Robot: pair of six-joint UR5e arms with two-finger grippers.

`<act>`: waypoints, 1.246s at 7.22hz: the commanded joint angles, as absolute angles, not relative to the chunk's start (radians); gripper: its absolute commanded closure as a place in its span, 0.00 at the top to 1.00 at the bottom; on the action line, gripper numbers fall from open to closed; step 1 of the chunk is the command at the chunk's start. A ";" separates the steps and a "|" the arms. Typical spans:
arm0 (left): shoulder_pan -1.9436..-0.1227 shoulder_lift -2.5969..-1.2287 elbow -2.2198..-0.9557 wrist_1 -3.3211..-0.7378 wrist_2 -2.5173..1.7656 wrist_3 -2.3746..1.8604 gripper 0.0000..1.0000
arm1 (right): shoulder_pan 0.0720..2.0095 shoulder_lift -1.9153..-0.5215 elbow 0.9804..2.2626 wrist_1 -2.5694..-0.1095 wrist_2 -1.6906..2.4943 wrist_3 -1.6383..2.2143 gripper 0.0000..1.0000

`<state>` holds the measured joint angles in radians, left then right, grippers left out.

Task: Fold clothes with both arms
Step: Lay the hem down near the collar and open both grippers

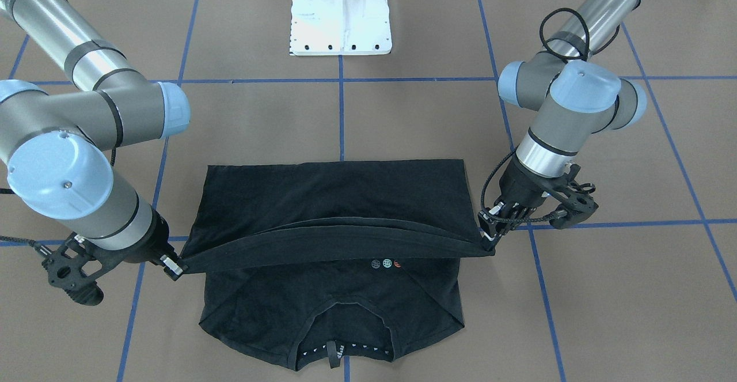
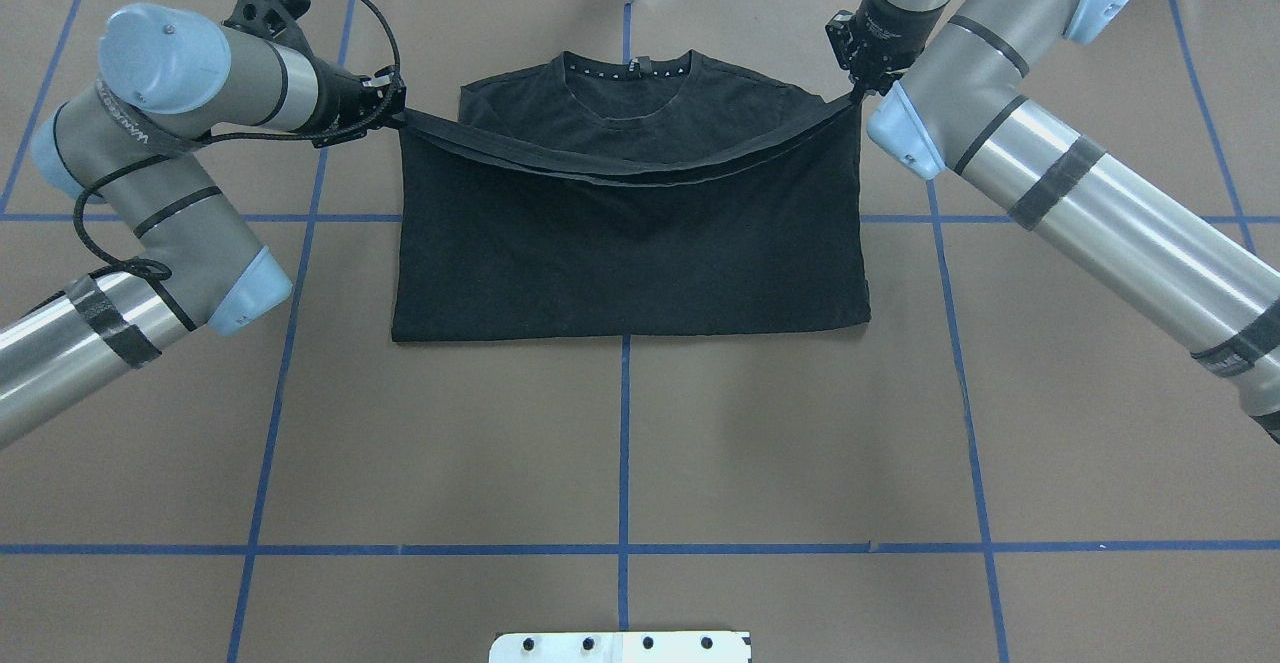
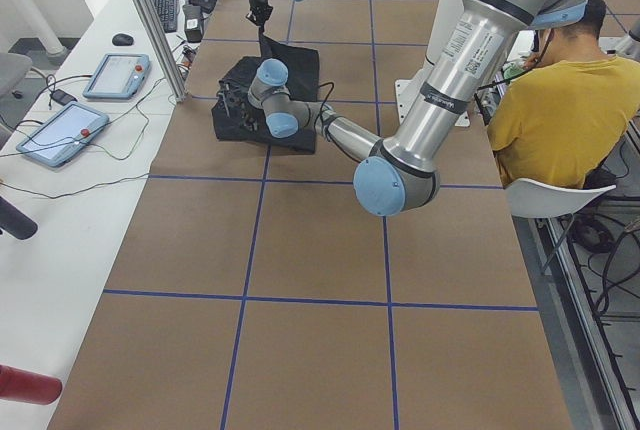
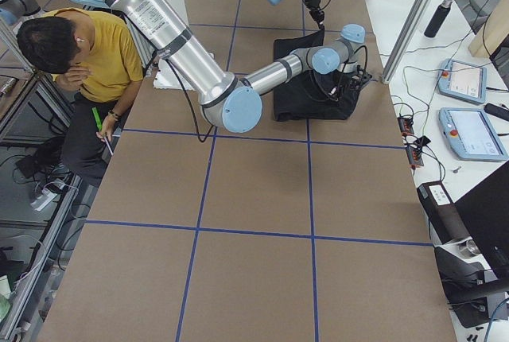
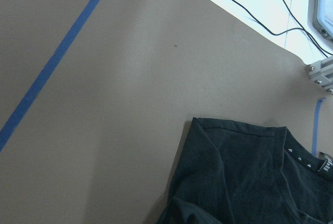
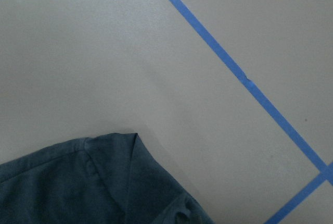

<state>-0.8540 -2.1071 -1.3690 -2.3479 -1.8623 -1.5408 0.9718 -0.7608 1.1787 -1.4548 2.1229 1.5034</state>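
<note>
Black T-shirt (image 1: 328,197), straight out from the white pedestal (image 1: 339,19), lies half-folded, its lifted edge a sagging band above the chest. Left arm (image 1: 576,99) and right arm (image 1: 63,163) flank it, bent low. Left gripper (image 1: 488,239) and right gripper (image 1: 173,267) each pinch one corner of that edge.

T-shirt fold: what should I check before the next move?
1. Left tool gripping a corner of the T-shirt: ok.
2. Right tool gripping the other corner: ok.
3. Hem taut between the tools: not ok, it sags mid-span.
4. Lower layer flat on the table: ok.
5. Hem over the collar: not ok, collar uncovered.
6. Grip depth: cannot tell.
</note>
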 commanded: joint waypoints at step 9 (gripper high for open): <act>-0.862 -2.171 -1.197 -2.431 -1.821 -1.542 0.51 | 0.927 -0.663 0.925 -1.238 1.982 1.508 0.43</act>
<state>-0.8610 -2.1658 -1.2054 -2.4298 -1.8233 -1.5416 0.9348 -0.6691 0.9304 -1.2568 1.9942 1.5062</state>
